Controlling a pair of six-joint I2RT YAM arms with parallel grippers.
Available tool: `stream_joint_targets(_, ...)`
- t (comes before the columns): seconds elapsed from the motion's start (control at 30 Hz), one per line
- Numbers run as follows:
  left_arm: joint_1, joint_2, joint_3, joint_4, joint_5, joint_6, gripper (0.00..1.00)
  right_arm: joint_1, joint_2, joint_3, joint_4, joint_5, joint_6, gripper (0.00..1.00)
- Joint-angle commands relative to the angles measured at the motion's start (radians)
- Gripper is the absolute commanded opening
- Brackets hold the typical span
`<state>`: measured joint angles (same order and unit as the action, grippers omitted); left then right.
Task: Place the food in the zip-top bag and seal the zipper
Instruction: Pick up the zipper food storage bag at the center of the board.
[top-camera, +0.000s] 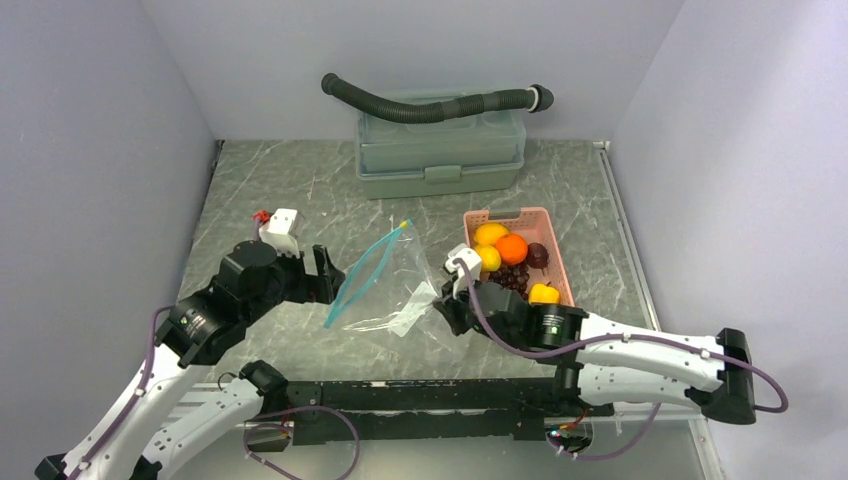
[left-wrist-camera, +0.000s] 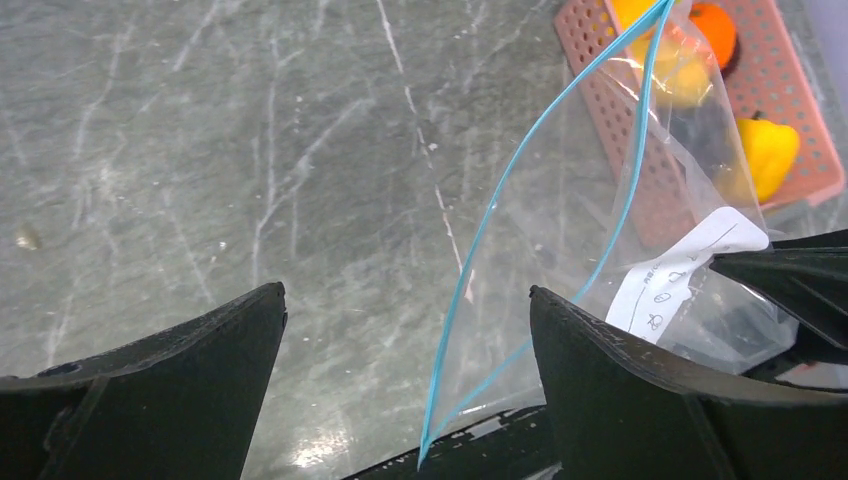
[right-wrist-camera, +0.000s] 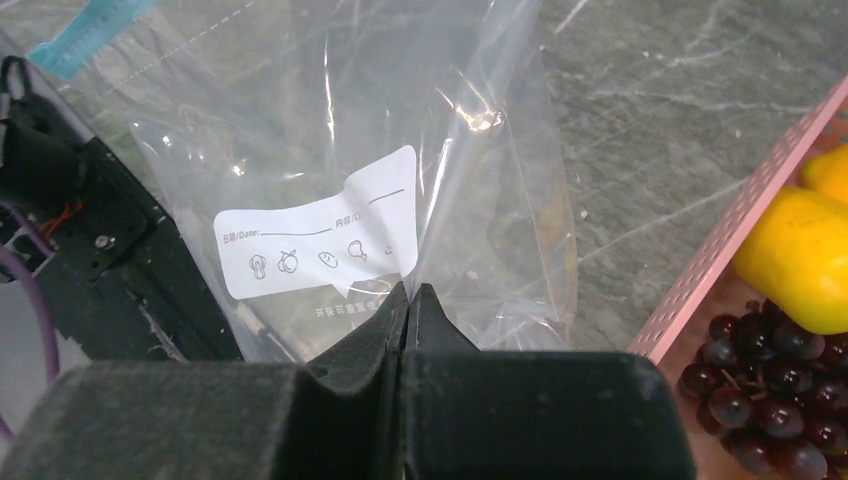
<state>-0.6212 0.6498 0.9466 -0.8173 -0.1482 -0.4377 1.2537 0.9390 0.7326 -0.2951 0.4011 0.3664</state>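
The clear zip-top bag (top-camera: 395, 285) is held up off the table between the arms, its teal-blue zipper (top-camera: 365, 270) along the left edge, mouth gaping. My right gripper (right-wrist-camera: 410, 292) is shut on a fold of the bag (right-wrist-camera: 330, 150) near its white label (right-wrist-camera: 320, 240). My left gripper (left-wrist-camera: 405, 310) is open, its jaws either side of the zipper strip (left-wrist-camera: 480, 260), not touching it. The food sits in the pink basket (top-camera: 551, 238): yellow lemon-like pieces (top-camera: 489, 234), an orange ball (top-camera: 512, 248), a dark purple grape bunch (top-camera: 515, 277). Grapes (right-wrist-camera: 765, 385) and a lemon (right-wrist-camera: 800, 265) show by the right wrist.
A grey-green lidded box (top-camera: 440, 150) with a dark corrugated hose (top-camera: 430, 105) on top stands at the back. A small white and red part is mounted on the left arm's wrist. Walls close in on both sides.
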Motion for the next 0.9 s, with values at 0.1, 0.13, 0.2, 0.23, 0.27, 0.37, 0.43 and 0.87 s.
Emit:
stream_joint_targets(0.1,0.003,0.008,0.058,0.045,0.146,-0.057,0.95,0.006,-0.144,-0.055,0.104,-0.060,-0.135,0.00)
stream_joint_targets(0.13,0.003,0.008,0.064,0.049,0.171,-0.056,0.94,0.006,-0.156,-0.062,0.105,-0.067,-0.149,0.00)
stream_joint_targets(0.2,0.003,0.017,0.085,0.047,0.210,-0.059,0.93,0.006,-0.174,-0.068,0.106,-0.076,-0.165,0.00)
stream_joint_targets(0.23,0.003,0.021,0.094,0.042,0.227,-0.061,0.93,0.005,-0.180,-0.068,0.105,-0.080,-0.173,0.00)
stream_joint_targets(0.27,0.003,0.026,0.103,0.039,0.245,-0.060,0.93,0.005,-0.186,-0.067,0.104,-0.088,-0.180,0.00)
stream_joint_targets(0.37,0.003,0.030,0.109,0.045,0.305,-0.063,0.91,0.006,-0.190,-0.060,0.101,-0.123,-0.201,0.00)
stream_joint_targets(0.43,0.003,0.031,0.105,0.053,0.330,-0.063,0.90,0.006,-0.187,-0.051,0.093,-0.142,-0.210,0.00)
stream_joint_targets(0.87,0.003,0.053,0.051,0.050,0.319,-0.049,0.77,0.006,-0.193,-0.019,0.091,-0.199,-0.223,0.00)
